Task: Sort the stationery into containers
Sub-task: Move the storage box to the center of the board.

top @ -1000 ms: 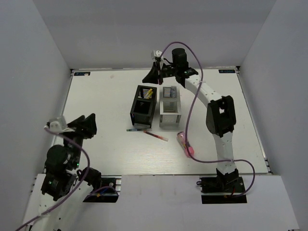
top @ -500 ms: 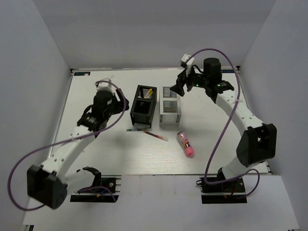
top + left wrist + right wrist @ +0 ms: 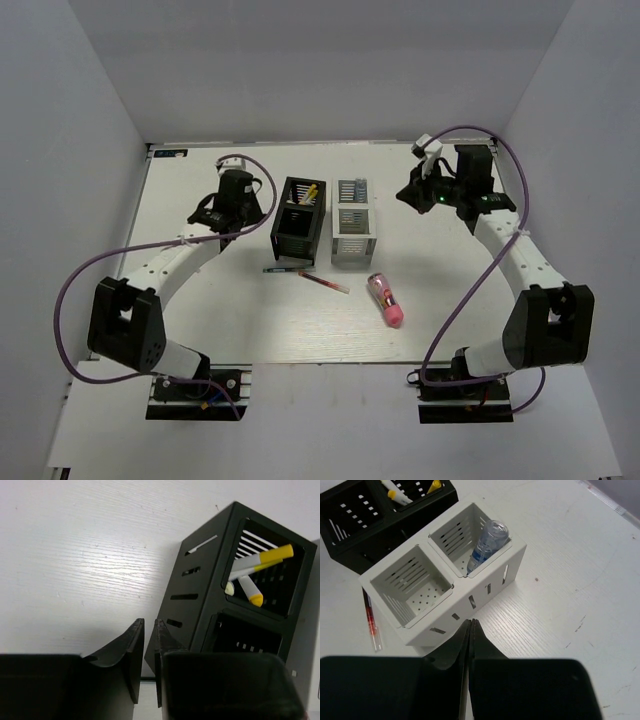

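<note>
The containers are two black bins (image 3: 298,215) beside two white bins (image 3: 352,222) in the middle of the table. Yellow-tipped white sticks (image 3: 260,560) stand in the far black bin (image 3: 200,605). A clear blue-capped tube (image 3: 487,542) leans in the far white bin. On the table in front lie a dark slim pen (image 3: 288,269), a red pen (image 3: 323,283) and a pink tube (image 3: 386,300). My left gripper (image 3: 149,625) hovers just left of the black bins, with a narrow gap and nothing in it. My right gripper (image 3: 470,622) is shut and empty, right of the white bins.
White walls enclose the table on three sides. Purple cables loop off both arms. The near white bin (image 3: 412,587) holds nothing. The red pen (image 3: 370,622) lies beside that bin's front corner.
The left arm came in closer to the black bins and its jaws narrowed. The right arm swung right, away from the white bins, and its jaws stayed shut.
</note>
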Controlling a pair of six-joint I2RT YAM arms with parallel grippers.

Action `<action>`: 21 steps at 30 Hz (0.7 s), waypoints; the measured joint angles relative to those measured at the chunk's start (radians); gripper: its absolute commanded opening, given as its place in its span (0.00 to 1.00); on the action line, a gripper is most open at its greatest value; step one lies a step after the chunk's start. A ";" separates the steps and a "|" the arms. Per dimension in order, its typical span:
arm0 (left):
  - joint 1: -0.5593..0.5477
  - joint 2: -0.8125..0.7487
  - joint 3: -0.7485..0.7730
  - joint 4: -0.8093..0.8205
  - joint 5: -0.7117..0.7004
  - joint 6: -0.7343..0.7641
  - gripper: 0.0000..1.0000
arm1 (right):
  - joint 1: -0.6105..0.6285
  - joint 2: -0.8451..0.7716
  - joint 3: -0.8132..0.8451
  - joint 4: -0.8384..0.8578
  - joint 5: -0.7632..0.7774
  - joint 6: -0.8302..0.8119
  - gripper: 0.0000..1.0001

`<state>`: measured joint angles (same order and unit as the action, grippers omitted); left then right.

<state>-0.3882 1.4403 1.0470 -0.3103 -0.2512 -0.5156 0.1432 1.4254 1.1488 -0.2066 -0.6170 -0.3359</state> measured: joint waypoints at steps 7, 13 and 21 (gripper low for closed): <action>0.040 0.106 0.028 -0.003 0.026 0.002 0.22 | -0.026 -0.026 -0.023 -0.001 -0.059 0.032 0.00; 0.040 0.188 0.030 -0.037 0.077 0.010 0.25 | -0.050 -0.027 -0.055 -0.002 -0.097 0.048 0.00; 0.036 0.187 0.033 -0.040 0.116 0.022 0.25 | -0.066 -0.027 -0.066 -0.001 -0.139 0.056 0.00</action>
<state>-0.3519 1.6276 1.0801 -0.3504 -0.1349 -0.4934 0.0772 1.3979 1.0824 -0.2077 -0.7559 -0.2794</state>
